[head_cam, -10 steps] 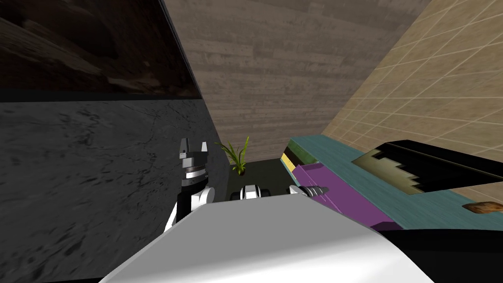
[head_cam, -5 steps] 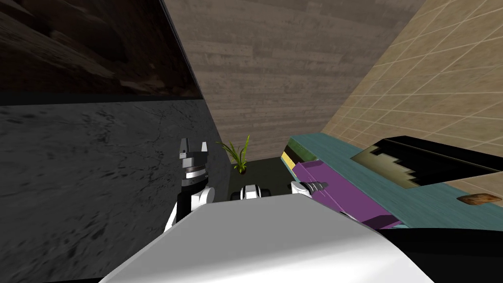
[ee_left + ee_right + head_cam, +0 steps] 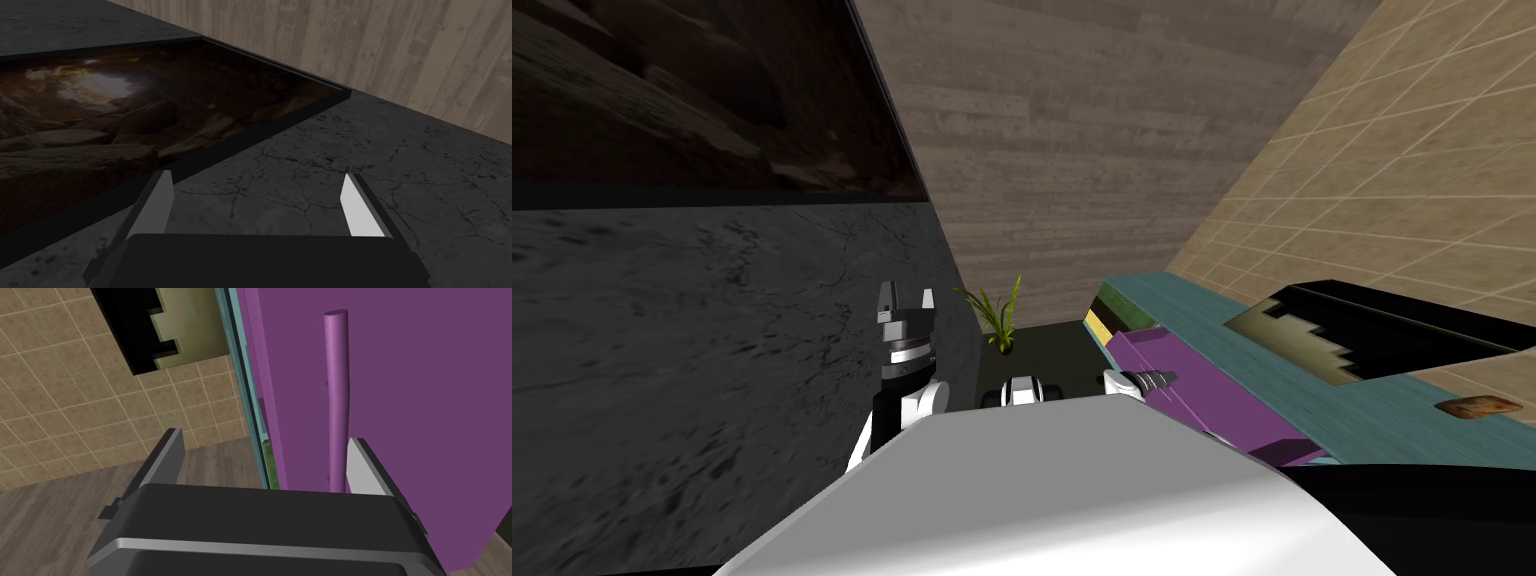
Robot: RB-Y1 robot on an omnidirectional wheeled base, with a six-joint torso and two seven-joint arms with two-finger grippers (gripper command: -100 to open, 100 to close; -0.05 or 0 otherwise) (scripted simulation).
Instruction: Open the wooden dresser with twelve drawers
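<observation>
Currently my right gripper point(image 3: 263, 438) is at the dresser point(image 3: 1212, 320), which stands on my right along the tiled wall point(image 3: 1412, 150). It is teal on top with coloured drawer fronts. One purple drawer point(image 3: 1212, 405) stands out from the dresser's face, with a yellow front point(image 3: 1092, 325) just beyond it at the far end. In the right wrist view the drawer's purple bar handle point(image 3: 336, 388) runs between the gripper's two fingers. It lies close to the inner side of one finger point(image 3: 365, 470) and well apart from the other, and I cannot tell whether it touches. The fingers are spread wide, so the gripper is open and clamps nothing. From the head camera I see the right wrist toward the far end of the purple front. My left gripper point(image 3: 907, 290) is raised on my left beside a dark wall, its fingers spread too and holding nothing. Between the two arms a small green plant point(image 3: 999, 320) stands on a dark surface, apart from both grippers. Near my end of the teal top lies a small brown object point(image 3: 1477, 406), and I cannot tell what it is.
</observation>
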